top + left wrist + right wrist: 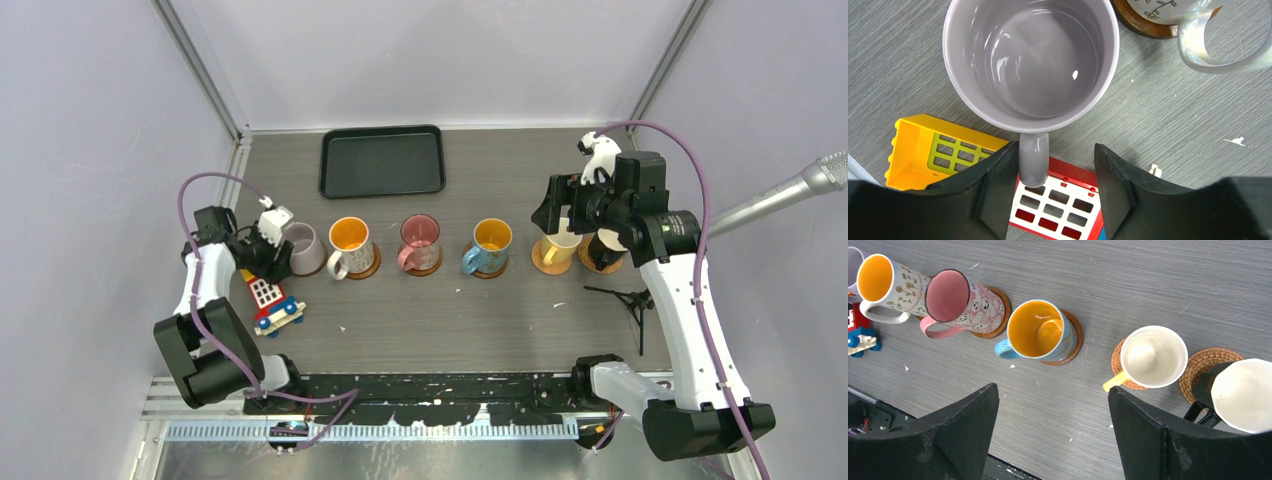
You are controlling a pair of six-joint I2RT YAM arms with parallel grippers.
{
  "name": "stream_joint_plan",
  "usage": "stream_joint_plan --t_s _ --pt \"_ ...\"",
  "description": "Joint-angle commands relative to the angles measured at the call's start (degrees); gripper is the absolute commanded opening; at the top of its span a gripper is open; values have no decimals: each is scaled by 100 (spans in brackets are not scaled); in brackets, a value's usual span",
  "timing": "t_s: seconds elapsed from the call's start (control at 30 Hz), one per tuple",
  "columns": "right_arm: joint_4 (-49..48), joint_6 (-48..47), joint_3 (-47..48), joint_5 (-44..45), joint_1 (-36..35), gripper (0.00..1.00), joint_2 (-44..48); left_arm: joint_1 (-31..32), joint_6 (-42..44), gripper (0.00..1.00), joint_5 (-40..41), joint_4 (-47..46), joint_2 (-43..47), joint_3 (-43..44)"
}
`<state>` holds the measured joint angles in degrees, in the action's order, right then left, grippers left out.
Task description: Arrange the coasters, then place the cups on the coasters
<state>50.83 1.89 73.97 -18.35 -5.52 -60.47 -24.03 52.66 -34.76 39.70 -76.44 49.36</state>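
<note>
Six cups stand in a row across the table. The lilac cup (303,248) (1030,60) is at the left end, and a coaster's edge shows under it. Its handle (1033,160) lies between the jaws of my left gripper (1053,155) (270,252), touching the left finger with a gap to the right one, so the gripper is open. The white cup (350,245), pink cup (955,297), blue cup (1040,330), cream-yellow cup (1153,357) and black cup (1243,395) each sit on coasters (1075,337). My right gripper (1053,395) (572,222) hovers open and empty above the right end.
A black tray (382,160) lies at the back. Toy blocks (272,305), red-white (1058,210) and yellow (923,150), lie right under my left gripper. A small black tripod (630,300) lies near the right arm, and a microphone (790,195) pokes in from the right.
</note>
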Motion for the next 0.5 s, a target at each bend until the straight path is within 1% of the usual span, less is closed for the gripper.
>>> stream_joint_plan --t_s 0.0,0.1,0.2,0.23,0.37,0.47 --pt "-113 -89 20 -94 -23 85 99 -40 -237 61 -74 117 107 240" --pt "-157 -98 12 -105 -23 85 68 -36 -541 76 -76 344 99 652" --pt "-264 -57 -42 -148 -28 85 36 30 -909 95 -34 788 12 1397" --pt "-322 -24 -84 -170 -20 85 35 92 -1053 99 43 948 -43 1642" --pt "-530 46 -204 -243 -25 85 4 491 -1547 100 600 1525 -292 2768" --pt "-684 120 -230 -266 -49 85 -113 950 -1891 100 1175 1957 -625 3681"
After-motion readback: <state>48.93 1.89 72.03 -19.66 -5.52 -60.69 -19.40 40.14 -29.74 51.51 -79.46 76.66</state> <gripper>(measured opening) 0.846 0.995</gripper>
